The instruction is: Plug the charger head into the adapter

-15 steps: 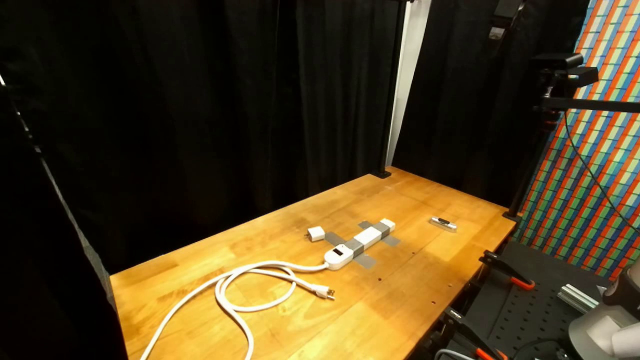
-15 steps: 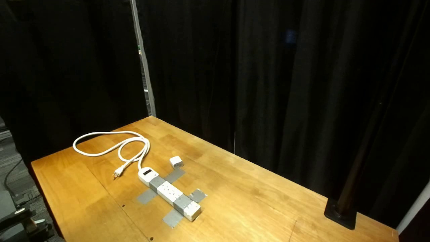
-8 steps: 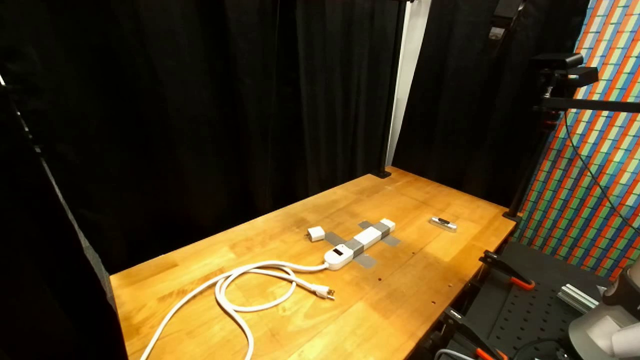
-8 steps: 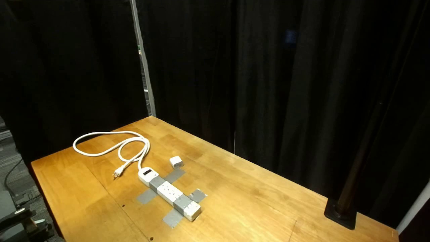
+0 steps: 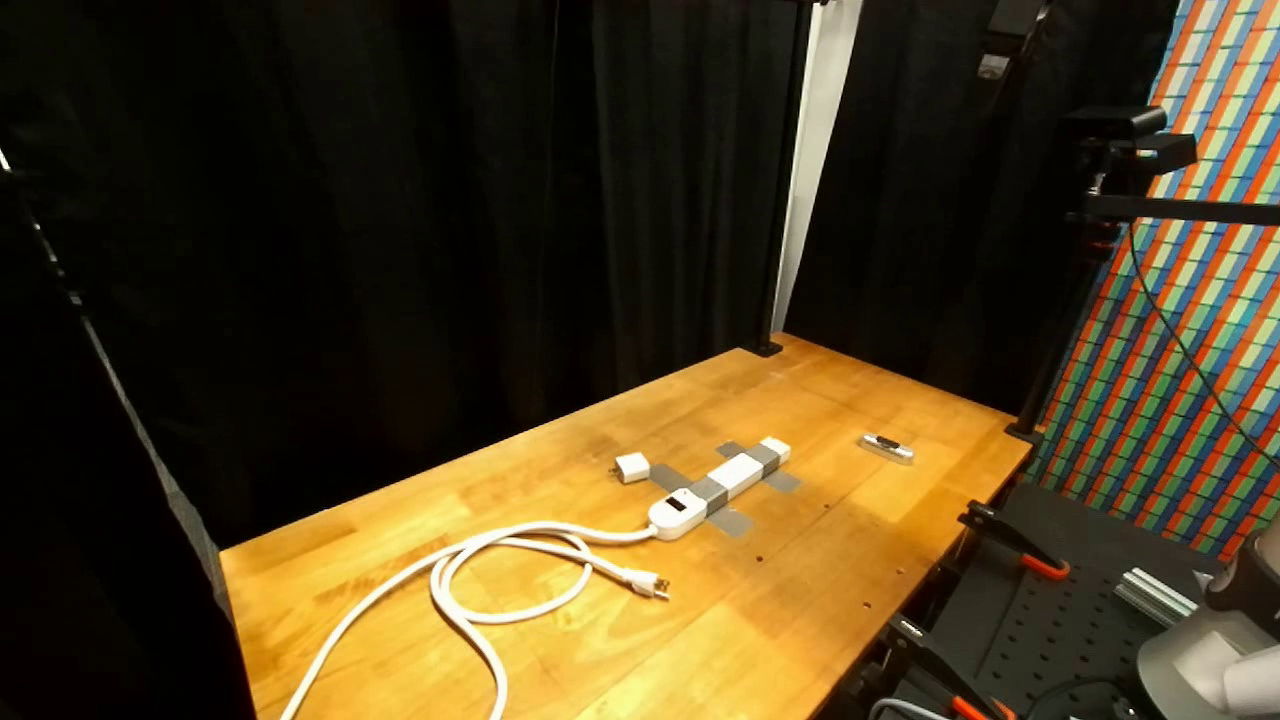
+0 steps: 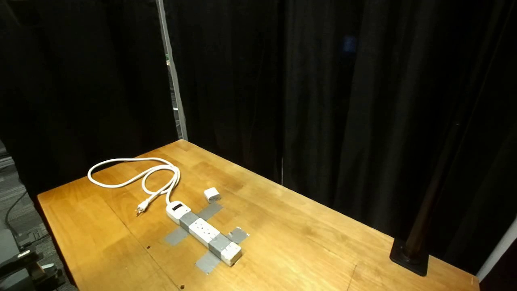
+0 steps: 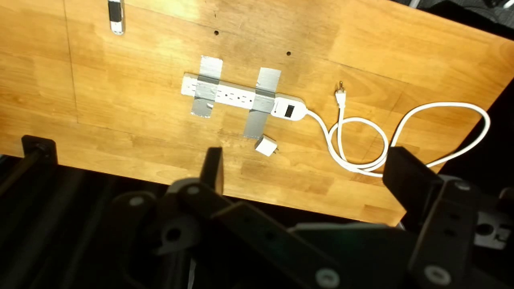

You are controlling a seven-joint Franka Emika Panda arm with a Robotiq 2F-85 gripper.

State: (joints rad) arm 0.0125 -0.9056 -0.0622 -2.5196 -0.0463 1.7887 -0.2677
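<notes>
The charger head [image 7: 266, 146] is a small white block lying on the table, its prongs pointing sideways. It also shows in both exterior views [image 5: 632, 467] [image 6: 212, 195]. The adapter [image 7: 237, 95] is a long white bar with several sockets, held to the table by two strips of grey tape. It shows in both exterior views too [image 5: 738, 474] [image 6: 204, 230], close to the charger head but apart from it. My gripper [image 7: 304, 165] is wide open and empty in the wrist view, high above the table. I cannot make out its fingers in the exterior views.
The adapter's white cable [image 7: 363, 165] lies looped on the table, its plug [image 7: 340, 95] loose. A small dark-and-white piece [image 7: 116, 16] [image 5: 886, 448] lies beyond the adapter's other end. A black post base [image 6: 410, 256] stands at the table edge. Clamps [image 5: 1015, 540] grip another edge.
</notes>
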